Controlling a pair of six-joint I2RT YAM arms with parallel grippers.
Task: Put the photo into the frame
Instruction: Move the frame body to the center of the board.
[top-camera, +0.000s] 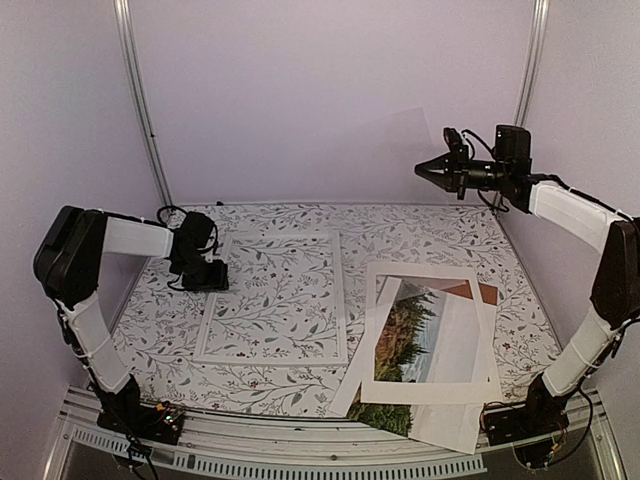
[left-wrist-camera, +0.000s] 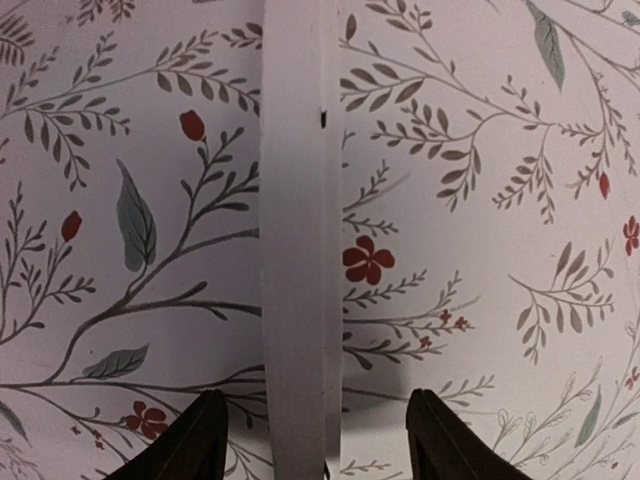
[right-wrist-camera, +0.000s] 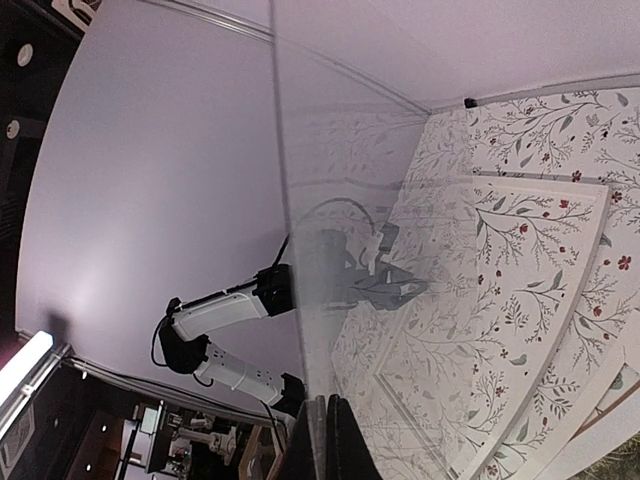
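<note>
Left gripper (left-wrist-camera: 315, 396), jaws wide, straddles one rail of the frame (top-camera: 270, 360); grip it squarely. Right gripper (top-camera: 420, 172) clamps the clear pane (right-wrist-camera: 350, 150) above the frame.

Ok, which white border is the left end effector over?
The frame, narrow-edged with only tablecloth showing through; the left end effector straddles its edge. The wider mat lies over the photo.

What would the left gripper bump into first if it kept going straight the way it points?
Probably the white edge of the frame. The left gripper points down at it, open, with one finger on either side.
</note>
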